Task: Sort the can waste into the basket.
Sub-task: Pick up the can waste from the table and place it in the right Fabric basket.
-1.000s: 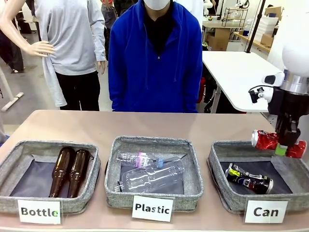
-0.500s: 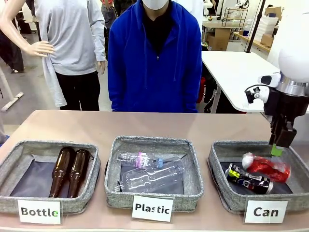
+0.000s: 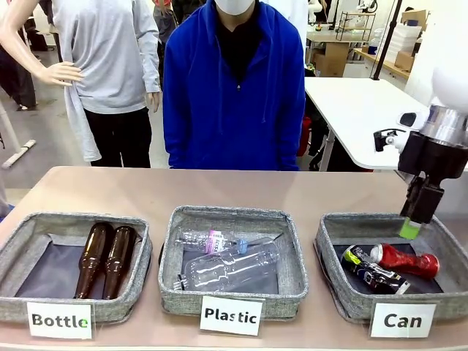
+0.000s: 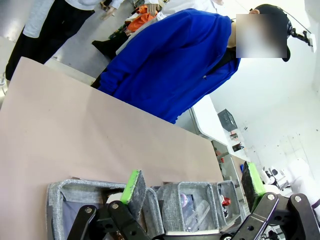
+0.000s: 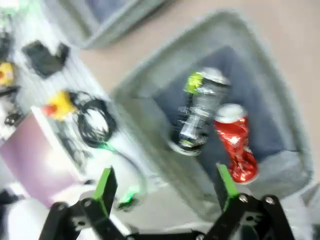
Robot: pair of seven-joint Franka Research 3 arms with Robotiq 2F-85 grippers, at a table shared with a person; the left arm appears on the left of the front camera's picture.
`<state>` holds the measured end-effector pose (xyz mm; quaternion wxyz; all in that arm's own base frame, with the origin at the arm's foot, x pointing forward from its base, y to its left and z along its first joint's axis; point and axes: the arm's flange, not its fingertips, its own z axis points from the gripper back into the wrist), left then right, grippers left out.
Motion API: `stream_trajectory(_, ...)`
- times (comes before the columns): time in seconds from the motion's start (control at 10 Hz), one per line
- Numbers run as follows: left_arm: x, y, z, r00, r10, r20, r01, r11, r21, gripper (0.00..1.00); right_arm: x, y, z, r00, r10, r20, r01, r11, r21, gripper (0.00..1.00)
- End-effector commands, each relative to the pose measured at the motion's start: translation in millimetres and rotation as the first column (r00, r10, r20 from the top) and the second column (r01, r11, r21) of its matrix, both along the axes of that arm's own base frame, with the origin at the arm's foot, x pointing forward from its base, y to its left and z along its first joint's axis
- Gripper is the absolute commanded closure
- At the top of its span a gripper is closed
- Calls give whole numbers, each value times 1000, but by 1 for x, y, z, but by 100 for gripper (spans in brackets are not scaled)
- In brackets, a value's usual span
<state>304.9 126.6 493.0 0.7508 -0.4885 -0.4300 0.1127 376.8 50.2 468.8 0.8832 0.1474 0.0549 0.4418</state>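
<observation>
The basket (image 3: 349, 306), grey woven with a white "Can" card, stands at the table's right. Inside it lie both cans side by side: the black can (image 3: 374, 270) with green-yellow print and the red crushed can (image 3: 406, 261). My right gripper (image 3: 411, 227) hovers open and empty above the basket's far right rim. The blurred right wrist view looks down past the open right gripper (image 5: 166, 187) onto the red can (image 5: 238, 150), the black can (image 5: 199, 112) and the basket's wall (image 5: 145, 107). My left gripper (image 4: 192, 182) is open and empty above the table.
A "Bottle" basket (image 3: 22, 241) with two brown bottles is at the left. A "Plastic" basket (image 3: 175, 292) with clear bottles is in the middle. A person in a blue jacket (image 3: 234, 95) stands at the far edge. A white table (image 3: 358, 102) is behind, right.
My right gripper let go of the red can, which dropped into the basket beside the black can. The gripper has since risen a little. The left arm shows no change.
</observation>
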Motion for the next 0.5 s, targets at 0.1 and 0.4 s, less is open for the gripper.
stream_trajectory(0.1, 1, 0, 0, 1000, 2, 15, -2, 1000, -11, 0, 11, -8, 23, 721, -270, -638, 648, 588, 484, 0)
stream_trajectory(0.4, 1, 0, 0, 1000, 2, 15, -2, 1000, -11, 0, -16, -28, 24, 469, -205, -859, 853, -148, 500, 0)
